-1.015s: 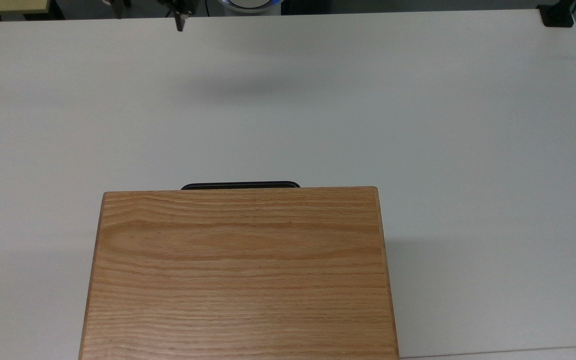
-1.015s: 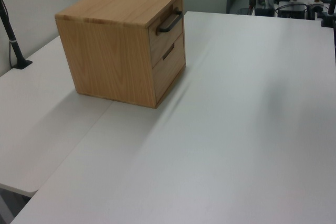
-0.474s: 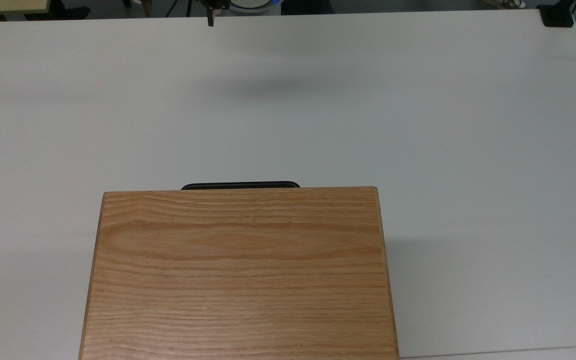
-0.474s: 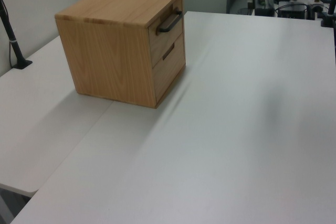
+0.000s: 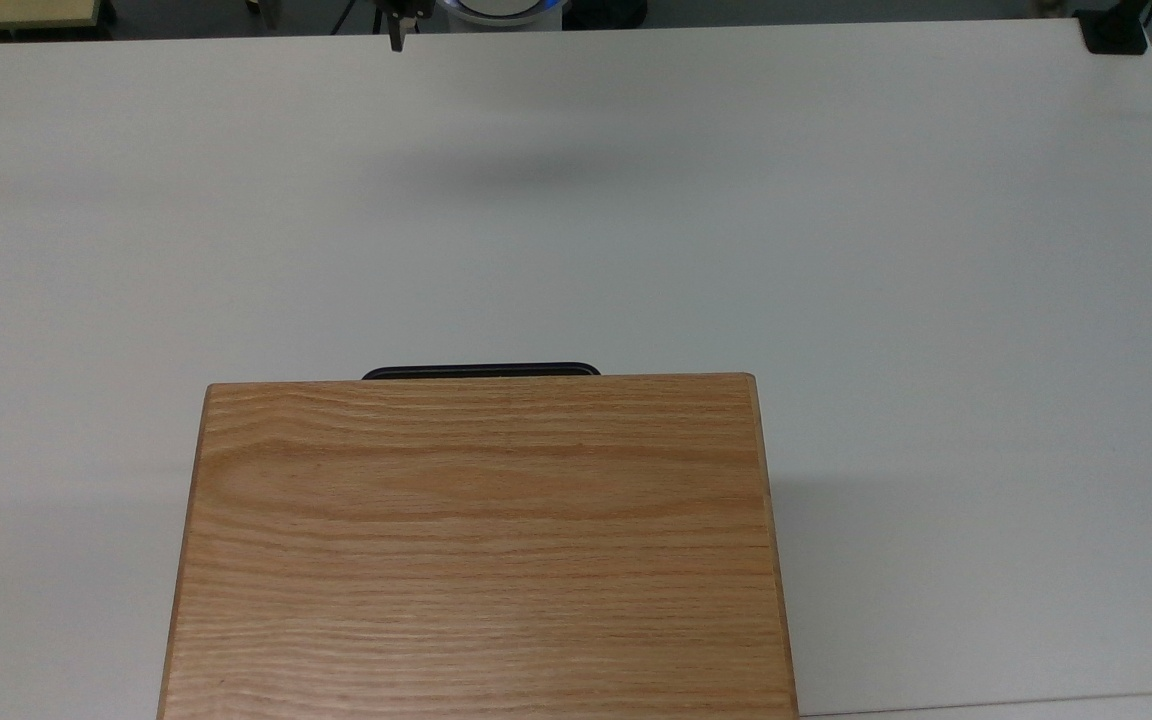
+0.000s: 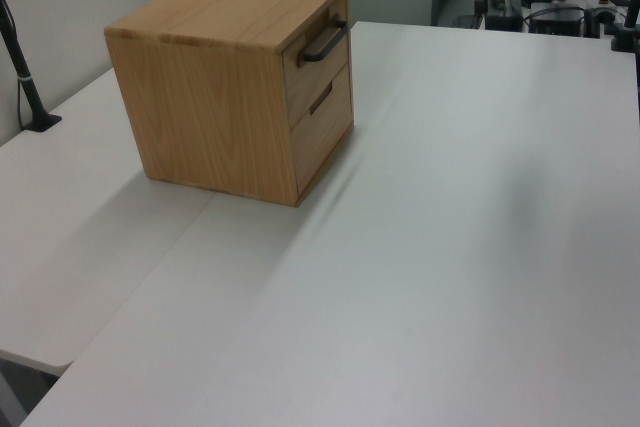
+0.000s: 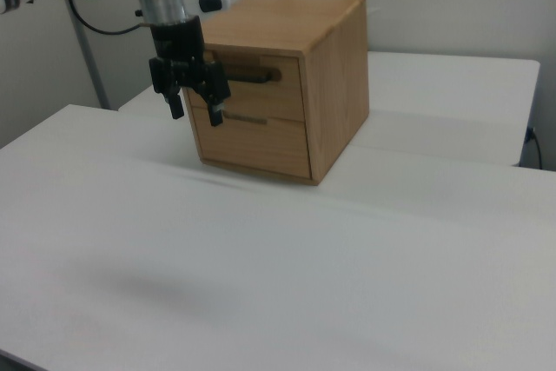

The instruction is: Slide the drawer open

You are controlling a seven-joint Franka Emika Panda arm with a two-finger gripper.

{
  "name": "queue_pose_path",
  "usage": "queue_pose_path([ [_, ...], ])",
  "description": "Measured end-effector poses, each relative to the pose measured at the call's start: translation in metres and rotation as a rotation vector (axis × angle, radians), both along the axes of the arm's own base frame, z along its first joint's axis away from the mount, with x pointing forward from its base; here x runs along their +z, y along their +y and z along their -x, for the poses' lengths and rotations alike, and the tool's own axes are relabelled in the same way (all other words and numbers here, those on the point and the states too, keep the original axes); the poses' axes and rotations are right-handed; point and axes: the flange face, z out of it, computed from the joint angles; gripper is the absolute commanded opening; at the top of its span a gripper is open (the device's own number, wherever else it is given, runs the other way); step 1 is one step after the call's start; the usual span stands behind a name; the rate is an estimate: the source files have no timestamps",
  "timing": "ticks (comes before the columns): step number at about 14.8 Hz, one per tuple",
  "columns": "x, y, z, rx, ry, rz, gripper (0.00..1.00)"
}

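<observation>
Hovering with fingers spread, the gripper [image 7: 196,107] hangs well short of the closed drawer [image 7: 261,84] and its black handle [image 7: 249,73] beyond.

Top view looks straight down over the cabinet [image 5: 481,545]; left and right views (both oblique, elevated) face its drawer-front from opposite sides.

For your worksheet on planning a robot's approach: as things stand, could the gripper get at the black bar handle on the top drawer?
Probably yes. The gripper hangs open above the white table, well away from the cabinet. Nothing stands on the stretch of table between it and the handle, which juts out from the drawer front.
</observation>
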Motion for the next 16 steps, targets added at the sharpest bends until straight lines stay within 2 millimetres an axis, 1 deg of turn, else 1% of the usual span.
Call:
queue_pose_path([
  [3,-0.012,0.002,-0.009,0.003,0.016,-0.004,1.00],
  [4,-0.013,0.002,-0.013,0.009,0.008,-0.004,1.00],
  [6,-0.009,0.003,-0.019,0.042,-0.025,-0.005,1.00],
  [9,0.005,0.006,-0.026,0.096,-0.093,-0.001,1.00],
  [13,0.007,0.018,-0.029,0.144,-0.111,-0.005,1.00],
  [14,0.008,0.020,-0.032,0.198,-0.125,-0.004,1.00],
  [16,0.009,0.024,-0.039,0.391,-0.151,0.002,1.00],
])
